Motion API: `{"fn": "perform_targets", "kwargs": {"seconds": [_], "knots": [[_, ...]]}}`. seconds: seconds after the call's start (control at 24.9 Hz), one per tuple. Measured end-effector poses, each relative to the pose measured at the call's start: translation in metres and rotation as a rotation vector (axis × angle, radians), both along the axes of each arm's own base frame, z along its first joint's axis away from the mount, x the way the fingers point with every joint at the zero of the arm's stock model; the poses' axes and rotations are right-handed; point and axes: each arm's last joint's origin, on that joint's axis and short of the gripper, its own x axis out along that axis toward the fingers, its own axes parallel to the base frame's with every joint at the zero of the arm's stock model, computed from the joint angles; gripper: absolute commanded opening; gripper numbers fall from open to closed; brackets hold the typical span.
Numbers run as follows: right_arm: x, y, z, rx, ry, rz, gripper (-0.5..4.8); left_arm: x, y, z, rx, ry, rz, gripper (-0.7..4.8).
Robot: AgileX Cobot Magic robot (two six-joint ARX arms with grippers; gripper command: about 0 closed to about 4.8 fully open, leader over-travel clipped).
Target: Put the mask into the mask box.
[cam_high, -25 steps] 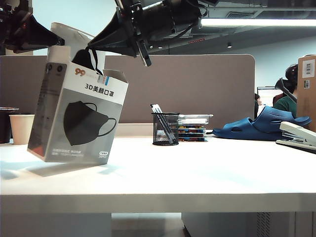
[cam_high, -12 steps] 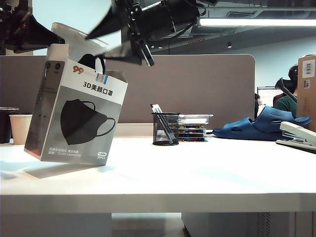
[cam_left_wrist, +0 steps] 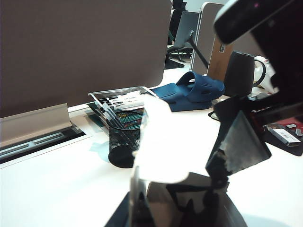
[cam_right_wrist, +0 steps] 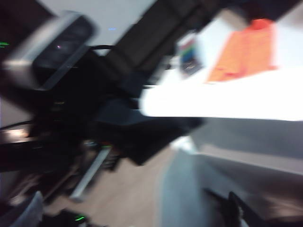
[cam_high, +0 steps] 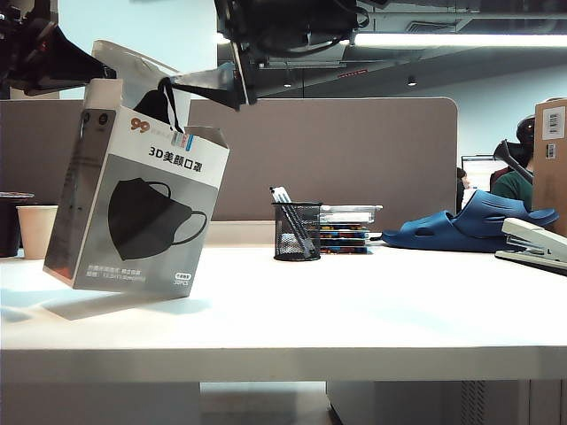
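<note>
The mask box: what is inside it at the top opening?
The mask pokes out of the mask box top, a loop rising toward the right gripper above. The left gripper holds the flap. Deeper contents are hidden.

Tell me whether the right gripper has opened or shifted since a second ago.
Yes. The right gripper has opened above the mask box, leaving the mask poking from the box's open top.

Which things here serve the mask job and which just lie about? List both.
Job:
- soft black fabric mask, poking out of the box top
- tall white-and-grey cardboard mask box, tilted

Lying about:
- black mesh pen cup
- blue foam clog
- white stapler
- paper cup
</note>
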Motion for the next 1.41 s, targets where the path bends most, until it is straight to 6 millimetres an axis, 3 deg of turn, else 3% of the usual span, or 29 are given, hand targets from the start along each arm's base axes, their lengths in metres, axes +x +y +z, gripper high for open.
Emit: {"fn": "perform_targets", "kwargs": {"seconds": [0.32,0.68,1.41], "knots": [[-0.001,-0.004,0.002,0.027,0.082,0.107,4.79,0.000,0.000,0.000,0.000,0.000,0.001,-0.06],[0.006,-0.020,0.009,0.037,0.108,0.092,4.79,0.000,0.001,0.000,-0.001,0.000,0.025,-0.06],[0.030,-0.049,0.006,-0.004,0.011,-0.178,4.79,0.000,0.001,0.000,0.000,0.000,0.024,-0.06]]}}
